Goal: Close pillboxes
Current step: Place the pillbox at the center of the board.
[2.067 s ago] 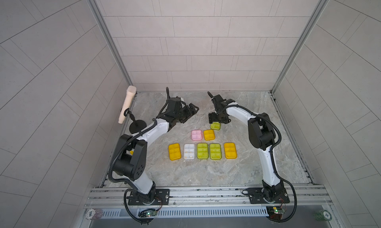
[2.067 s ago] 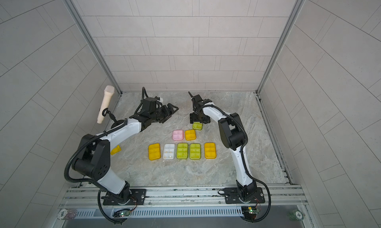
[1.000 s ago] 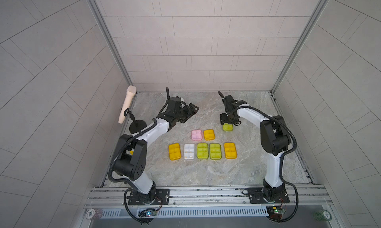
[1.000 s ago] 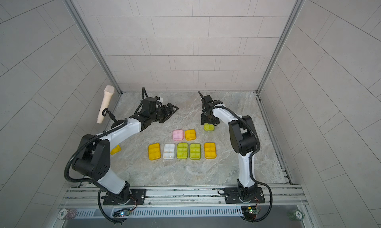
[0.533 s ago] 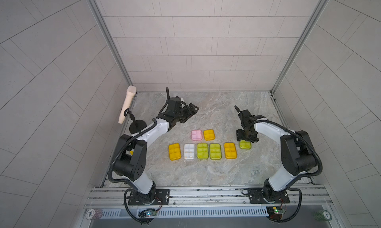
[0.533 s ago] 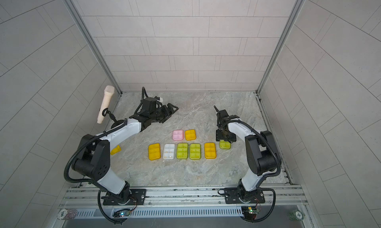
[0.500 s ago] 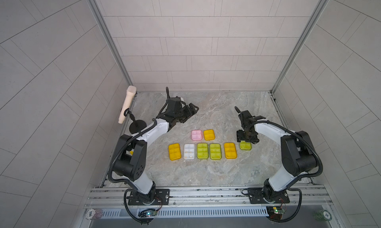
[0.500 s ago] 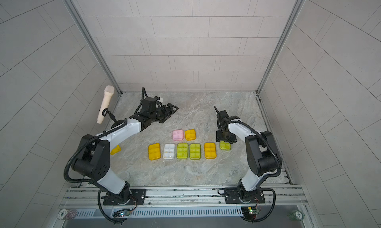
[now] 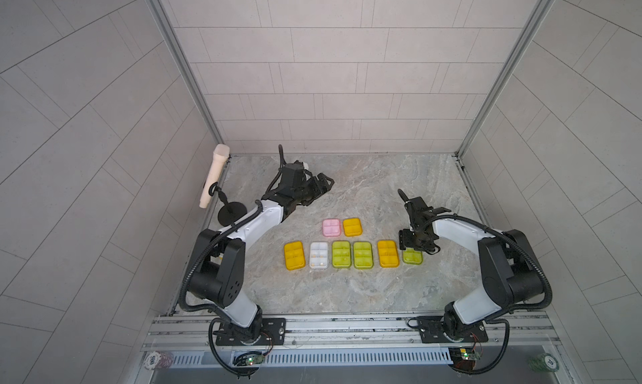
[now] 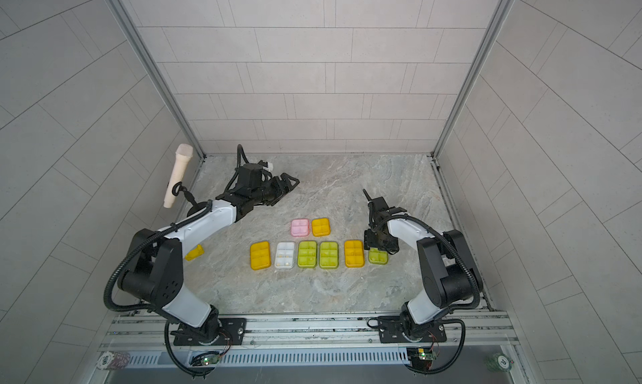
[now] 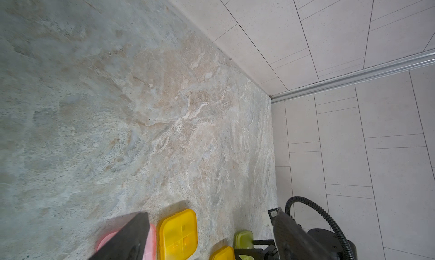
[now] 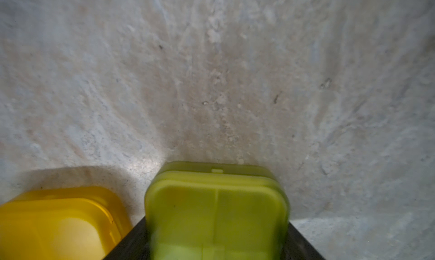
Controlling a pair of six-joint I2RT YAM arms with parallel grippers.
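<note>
Hemmed on three sides by pale tiled walls [image 9: 330, 87]. Floored with a grey marbled worktop [image 9: 364, 295]. Reaches in from the front rail with two arms [image 9: 257, 222]. Spreads the left pincer [image 9: 324, 184] wide above the stone at the back left, nothing between its fingers [image 11: 127, 235]. Clasps with the right pincer [image 9: 418, 245] a green box [image 12: 216, 211] by its two sides, lid down, at the right end of the front row, just beside an orange box [image 12: 58, 218]; cannot tell whether set on the worktop or just off it. Shows eight pillboxes [image 9: 340, 255] mid-worktop: six in that row, a pink box [image 9: 331, 227] and a rear orange box [image 9: 352, 227] side by side just behind
</note>
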